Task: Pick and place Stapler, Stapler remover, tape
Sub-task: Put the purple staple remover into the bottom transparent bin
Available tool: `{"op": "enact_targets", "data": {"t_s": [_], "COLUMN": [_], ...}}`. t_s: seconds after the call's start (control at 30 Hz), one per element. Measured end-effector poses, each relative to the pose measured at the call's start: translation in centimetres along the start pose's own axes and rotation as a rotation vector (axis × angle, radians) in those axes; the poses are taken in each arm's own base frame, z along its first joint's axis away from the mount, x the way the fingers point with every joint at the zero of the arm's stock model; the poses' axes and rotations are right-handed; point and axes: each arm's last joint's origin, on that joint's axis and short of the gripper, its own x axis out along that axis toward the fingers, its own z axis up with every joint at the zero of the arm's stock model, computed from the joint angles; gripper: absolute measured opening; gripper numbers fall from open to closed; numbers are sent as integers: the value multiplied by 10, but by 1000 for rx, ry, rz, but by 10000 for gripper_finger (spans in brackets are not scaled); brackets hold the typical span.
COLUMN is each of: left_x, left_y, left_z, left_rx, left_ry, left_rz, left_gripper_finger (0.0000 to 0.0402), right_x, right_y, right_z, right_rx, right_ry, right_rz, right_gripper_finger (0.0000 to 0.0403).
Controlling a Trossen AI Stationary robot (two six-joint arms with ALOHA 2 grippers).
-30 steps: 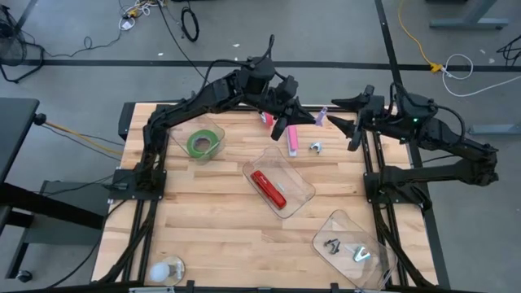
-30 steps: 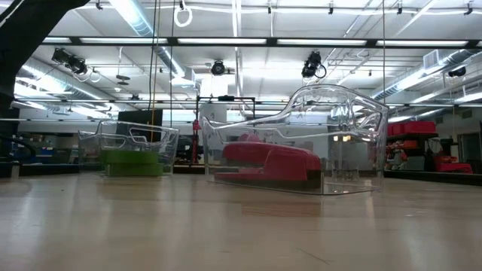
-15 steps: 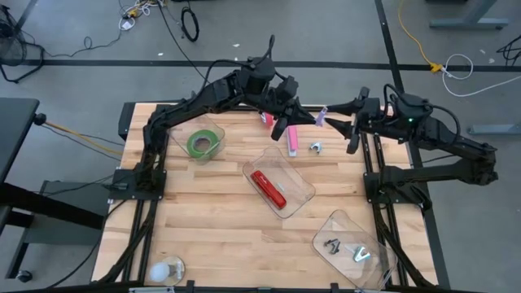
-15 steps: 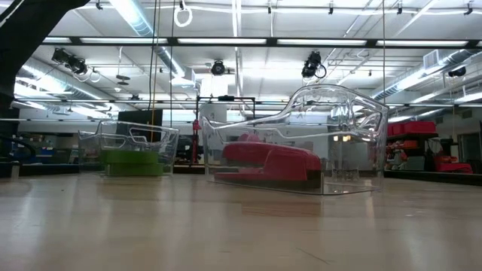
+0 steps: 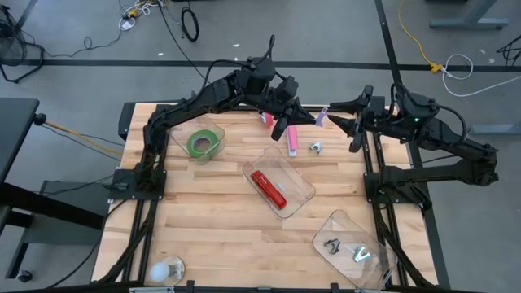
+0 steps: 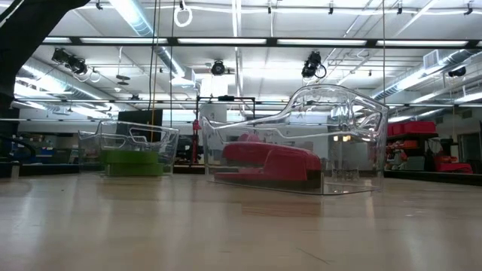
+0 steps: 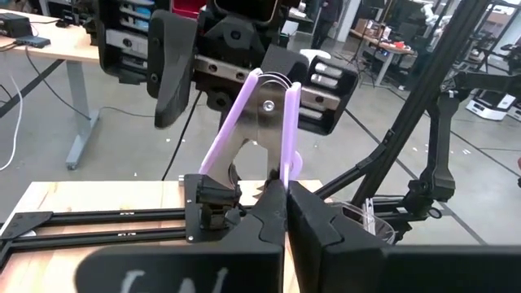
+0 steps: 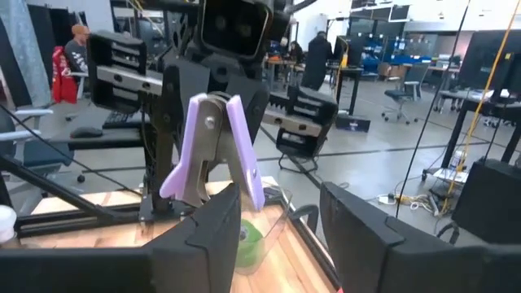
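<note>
My left gripper (image 5: 308, 119) is over the table's far middle, shut on a purple staple remover (image 5: 321, 115), which also shows in the left wrist view (image 7: 259, 122). My right gripper (image 5: 337, 114) is open and faces the remover (image 8: 213, 150) from the right. It is close to the remover and does not touch it. A green tape roll (image 5: 202, 144) lies in a clear container at the left. A red stapler (image 5: 268, 187) lies in a clear container (image 5: 303, 189) at the middle. Both containers show in the low view, with the tape (image 6: 129, 159) and the stapler (image 6: 273, 161). My left gripper pinches one purple arm of the staple remover near its spread end (image 7: 289, 169) between its two fingers. The fingers are about level and point toward the table's right. The remover is lifted clear of the table, with its hinged end (image 7: 272, 80) away from the fingers.
A pink object (image 5: 291, 140) and a small silver piece (image 5: 315, 147) lie on the wood below the grippers. A clear container (image 5: 352, 242) with small metal pieces stands at the near right. A round white thing (image 5: 166, 270) sits at the near left corner.
My right gripper has gone a little toward the left gripper and come back to where it was. The left gripper and the remover have kept still.
</note>
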Motion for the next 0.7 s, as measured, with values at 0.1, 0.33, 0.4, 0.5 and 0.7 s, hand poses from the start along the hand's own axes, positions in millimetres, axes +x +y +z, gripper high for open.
{"op": "enact_targets", "data": {"t_s": [0.1,0.33,0.4,0.5,0.7], "left_x": [0,0,0,0,0], "left_y": [0,0,0,0,0], "left_z": [0,0,0,0,0], "left_rx": [0,0,-1,-1,-1], "left_ry": [0,0,0,0,0], "left_rz": [0,0,0,0,0], "left_gripper_finger": [9,5,6,9,6], "right_x": [2,6,6,6,6], "right_y": [0,1,1,1,1], "right_z": [-2,-3,-3,-3,-3], "right_rx": [-1,-3,-3,-3,-3], "right_ry": [14,24,24,24,24], "right_rz": [1,2,2,2,2], "right_gripper_finger": [168,168,168,168,167]}}
